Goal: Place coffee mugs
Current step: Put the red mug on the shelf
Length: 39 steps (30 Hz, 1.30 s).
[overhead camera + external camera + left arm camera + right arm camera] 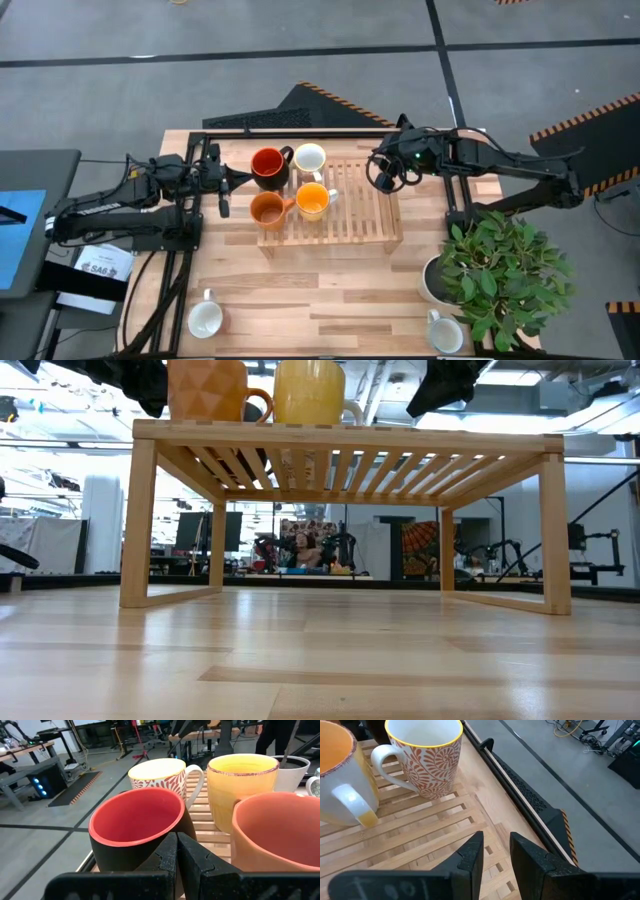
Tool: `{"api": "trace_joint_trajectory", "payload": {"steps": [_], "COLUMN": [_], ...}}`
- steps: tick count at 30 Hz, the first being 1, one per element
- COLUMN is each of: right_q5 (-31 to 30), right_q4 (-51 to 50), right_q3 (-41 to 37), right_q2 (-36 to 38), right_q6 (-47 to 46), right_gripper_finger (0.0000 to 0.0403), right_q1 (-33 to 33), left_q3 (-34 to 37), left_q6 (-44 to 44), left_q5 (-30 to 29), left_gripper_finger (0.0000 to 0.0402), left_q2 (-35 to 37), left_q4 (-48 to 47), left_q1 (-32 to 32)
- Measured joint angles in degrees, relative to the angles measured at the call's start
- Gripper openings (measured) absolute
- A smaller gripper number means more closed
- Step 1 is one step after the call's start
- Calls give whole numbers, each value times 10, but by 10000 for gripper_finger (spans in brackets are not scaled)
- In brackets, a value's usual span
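Note:
Four mugs stand upright on their bases on a slatted wooden rack (350,215): a dark mug with a red inside (268,165), a white patterned one (309,158), an orange one (267,208) and a yellow-orange one (313,201). Two white mugs (205,320) (444,333) stand on the table near its near edge. My left gripper (243,179) is shut, level, just left of the dark mug (135,820). My right gripper (383,172) hovers over the rack's far right part, its fingers (470,855) a narrow gap apart and holding nothing. My left gripper (177,842) has its shut fingertips right at the dark mug's outer wall (125,860), coming level from the table's left. Whether they touch the wall I cannot tell. The mug stands upright on the rack.
A large white plant pot (432,282) with a leafy green plant (500,275) stands at the table's right near side. The rack's right half (370,215) is bare slats. In the low view the rack (340,435) spans the table, with open space beneath it.

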<state>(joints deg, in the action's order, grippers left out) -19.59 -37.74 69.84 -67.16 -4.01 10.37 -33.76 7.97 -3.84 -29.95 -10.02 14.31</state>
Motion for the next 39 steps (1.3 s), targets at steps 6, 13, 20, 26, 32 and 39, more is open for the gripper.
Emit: {"api": "trace_joint_trajectory", "payload": {"steps": [6, 13, 20, 26, 32, 39], "right_q5": [0, 0, 1, 2, 19, 153], "right_q4": [0, 0, -24, -24, 51, 238], "right_q3": [0, 0, 0, -38, -95, -156], "right_q2": [0, 0, 0, 7, 40, 63], "right_q6": [0, 1, 19, 26, 30, 55], "right_gripper_finger": [122, 115, 74, 20, 21, 17], "right_q1": [0, 11, 28, 32, 32, 31], "left_q3": [0, 0, 0, 0, -1, -1], "left_q6": [0, 0, 0, 9, 4, -18], "left_q5": [0, 0, 0, -2, -17, 1], "left_gripper_finger": [0, 0, 0, 0, 0, 0], "left_q2": [0, 0, 1, 35, 82, 102], "left_q4": [0, 0, 0, -26, -30, -61], "left_q1": [0, 0, 0, 0, 0, 0]}}
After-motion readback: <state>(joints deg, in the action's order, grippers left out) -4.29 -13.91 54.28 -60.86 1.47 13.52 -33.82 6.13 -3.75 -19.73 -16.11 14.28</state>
